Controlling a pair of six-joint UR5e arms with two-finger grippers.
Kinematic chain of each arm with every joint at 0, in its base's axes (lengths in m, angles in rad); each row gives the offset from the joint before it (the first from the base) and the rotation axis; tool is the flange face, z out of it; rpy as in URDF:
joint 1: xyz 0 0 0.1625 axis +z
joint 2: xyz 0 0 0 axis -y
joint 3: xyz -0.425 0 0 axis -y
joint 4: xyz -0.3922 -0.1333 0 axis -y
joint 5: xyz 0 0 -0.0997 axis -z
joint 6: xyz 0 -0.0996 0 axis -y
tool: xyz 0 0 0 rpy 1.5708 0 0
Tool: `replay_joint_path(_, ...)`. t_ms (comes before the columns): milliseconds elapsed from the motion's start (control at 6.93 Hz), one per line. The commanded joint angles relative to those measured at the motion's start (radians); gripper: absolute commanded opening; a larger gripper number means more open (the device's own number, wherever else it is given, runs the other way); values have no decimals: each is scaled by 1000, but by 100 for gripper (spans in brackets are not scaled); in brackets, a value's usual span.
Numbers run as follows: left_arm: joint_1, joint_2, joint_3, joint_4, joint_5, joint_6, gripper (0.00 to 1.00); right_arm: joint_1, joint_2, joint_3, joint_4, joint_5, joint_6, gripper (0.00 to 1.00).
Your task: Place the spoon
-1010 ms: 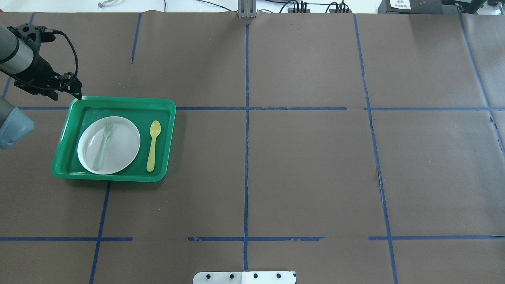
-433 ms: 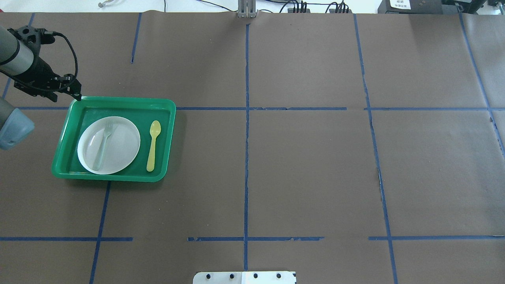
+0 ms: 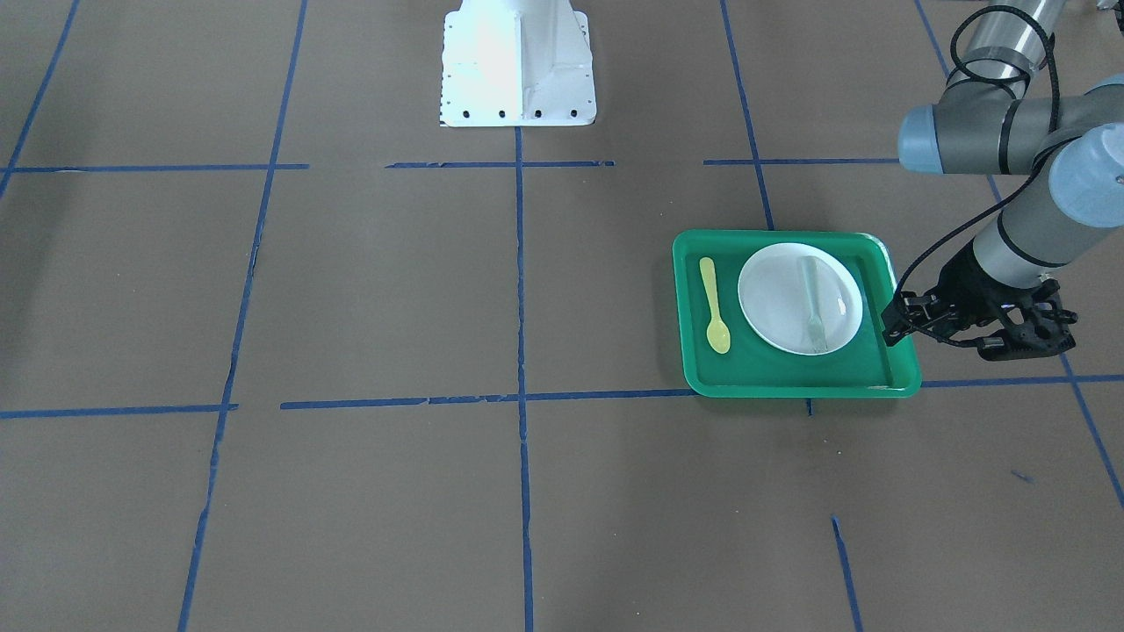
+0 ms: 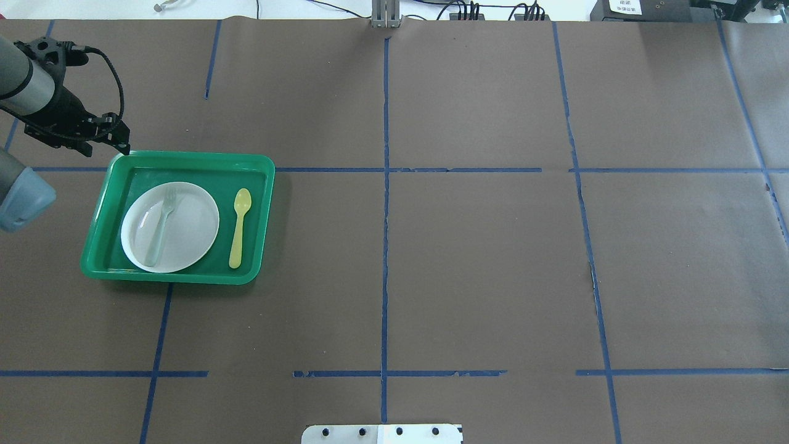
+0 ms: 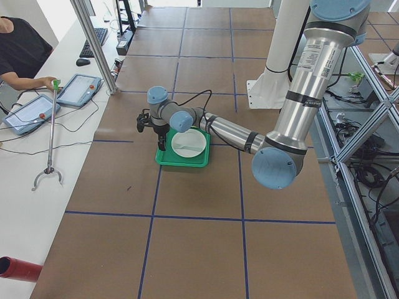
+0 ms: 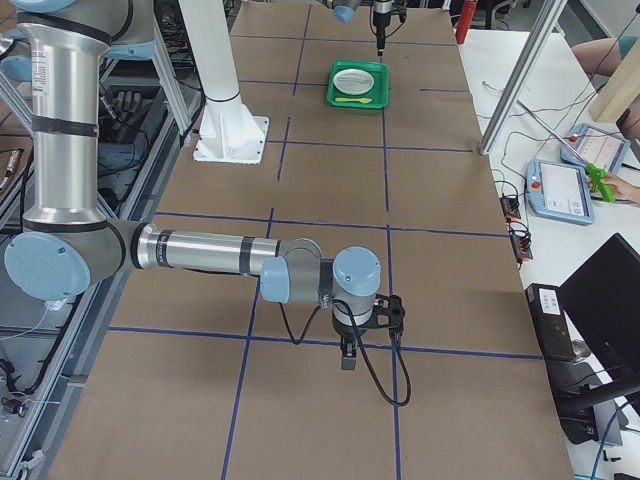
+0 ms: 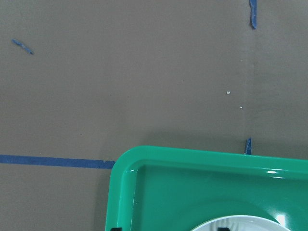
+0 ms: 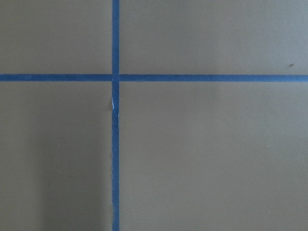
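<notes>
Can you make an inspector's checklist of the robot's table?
Surface: brown paper with blue tape lines.
Job's things: yellow spoon flat in the green tray, beside the white plate, not touching.
Clutter: white plate in the tray, pale fork on it.
Grippers: left gripper by the tray's corner, looks open, empty; right gripper over paper, open, empty.
Cables: black cable looped on the left wrist.
Surroundings: person at a side desk with tablets.
</notes>
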Motion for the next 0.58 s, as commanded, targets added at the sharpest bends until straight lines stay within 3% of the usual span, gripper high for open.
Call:
replay_joint_path(0, 0, -2, -1, 0, 0, 1, 73, 0, 0, 0, 0, 1, 0, 100)
replay_joint_path(289, -2, 19, -38, -9, 0, -5, 100, 0, 0, 0, 0, 1, 0, 100)
replay_joint_path(433, -3, 23, -44, -6, 3, -27, 100, 0, 0, 0, 0, 1, 0, 100)
